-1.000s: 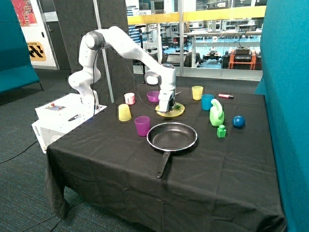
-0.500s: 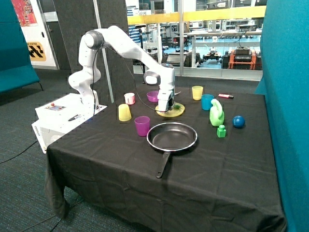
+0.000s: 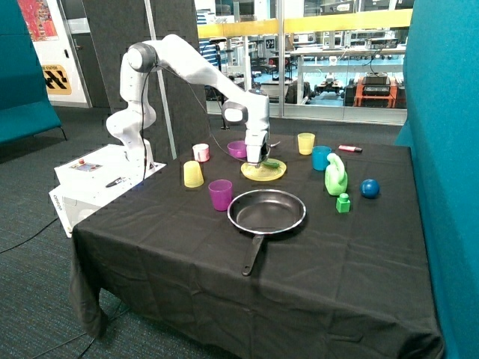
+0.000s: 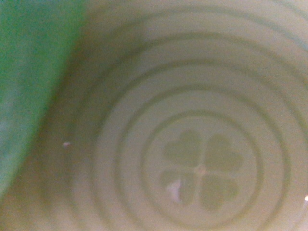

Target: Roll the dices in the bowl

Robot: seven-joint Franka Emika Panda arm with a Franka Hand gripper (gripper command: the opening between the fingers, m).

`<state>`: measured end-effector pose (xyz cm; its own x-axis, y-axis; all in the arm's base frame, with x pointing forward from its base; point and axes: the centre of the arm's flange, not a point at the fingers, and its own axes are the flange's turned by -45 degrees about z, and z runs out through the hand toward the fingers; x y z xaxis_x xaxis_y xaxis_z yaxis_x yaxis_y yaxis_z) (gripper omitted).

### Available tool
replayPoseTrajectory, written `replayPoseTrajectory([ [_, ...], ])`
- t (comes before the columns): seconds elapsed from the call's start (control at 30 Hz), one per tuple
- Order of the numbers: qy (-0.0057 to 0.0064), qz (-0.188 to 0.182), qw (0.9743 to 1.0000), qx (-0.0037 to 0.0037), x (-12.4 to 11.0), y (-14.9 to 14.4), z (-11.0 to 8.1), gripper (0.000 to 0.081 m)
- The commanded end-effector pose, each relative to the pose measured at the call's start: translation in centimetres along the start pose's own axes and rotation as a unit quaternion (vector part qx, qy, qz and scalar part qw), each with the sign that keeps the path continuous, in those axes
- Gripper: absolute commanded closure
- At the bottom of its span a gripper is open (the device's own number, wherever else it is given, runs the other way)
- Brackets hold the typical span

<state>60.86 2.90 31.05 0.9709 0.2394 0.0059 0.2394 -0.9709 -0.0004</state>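
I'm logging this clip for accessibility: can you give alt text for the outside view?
A white Franka arm holds its gripper just above a yellow plate on a black-clothed table, beside the small purple bowl. Around them stand a black frying pan, coloured cups and green and blue toys.

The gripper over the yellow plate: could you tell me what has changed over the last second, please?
The gripper has risen from just above the yellow plate and shifted slightly toward the purple bowl; the arm's elbow has lifted with it. The wrist view shows only the plate's ringed face with a clover mark and a green object. Whether it took anything cannot be seen. The cups, frying pan and toys stayed put.
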Motion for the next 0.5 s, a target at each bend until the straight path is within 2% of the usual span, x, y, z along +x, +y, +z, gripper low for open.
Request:
replayPoseTrajectory([
  [0.0, -0.0029, -0.054, 0.9985, -0.00006, -0.8, -2.3, -3.9, 0.0808],
  [0.43, -0.0029, -0.12, 0.9928, 0.00013, -4.0, -5.2, -8.0, 0.0808],
  [0.47, -0.0029, -0.136, 0.9907, 0.00018, -4.4, -5.6, -8.5, 0.0808],
])
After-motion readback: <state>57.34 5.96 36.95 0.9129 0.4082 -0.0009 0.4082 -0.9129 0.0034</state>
